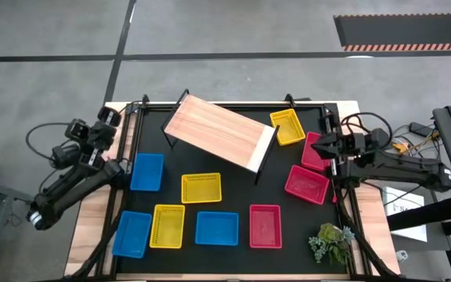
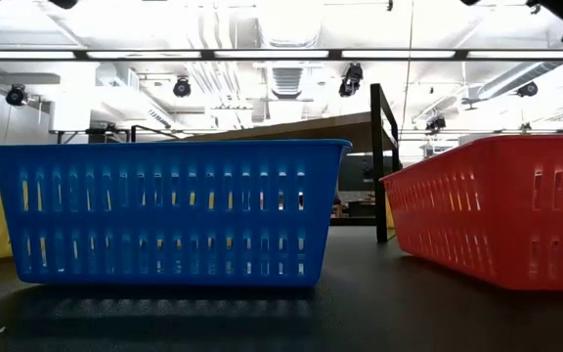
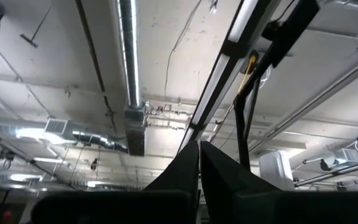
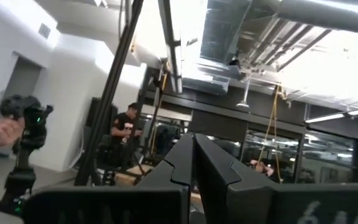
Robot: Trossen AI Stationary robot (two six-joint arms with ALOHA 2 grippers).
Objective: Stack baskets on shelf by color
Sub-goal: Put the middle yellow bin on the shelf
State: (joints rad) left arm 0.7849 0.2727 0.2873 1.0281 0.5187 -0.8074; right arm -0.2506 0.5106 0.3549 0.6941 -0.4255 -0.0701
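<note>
From above, the shelf (image 1: 219,135) sits at a slant near the back of the black worktop (image 1: 241,200) with nothing on it. All nine baskets lie loose around it — yellow (image 1: 201,188), blue (image 1: 146,171) and red (image 1: 265,225) mixed up, so I think no sorting has begun. The left gripper (image 1: 118,170) waits at the left edge, the right gripper (image 1: 325,153) at the right edge, out of the way.

Down low, a blue basket (image 2: 169,210) and a red basket (image 2: 501,205) stand flat.

The left wrist view points up at the ceiling; the fingers (image 3: 185,171) are closed on nothing.

The right wrist view shows its fingers (image 4: 182,163) pressed together too — empty. A person (image 4: 125,134) stands far off.
</note>
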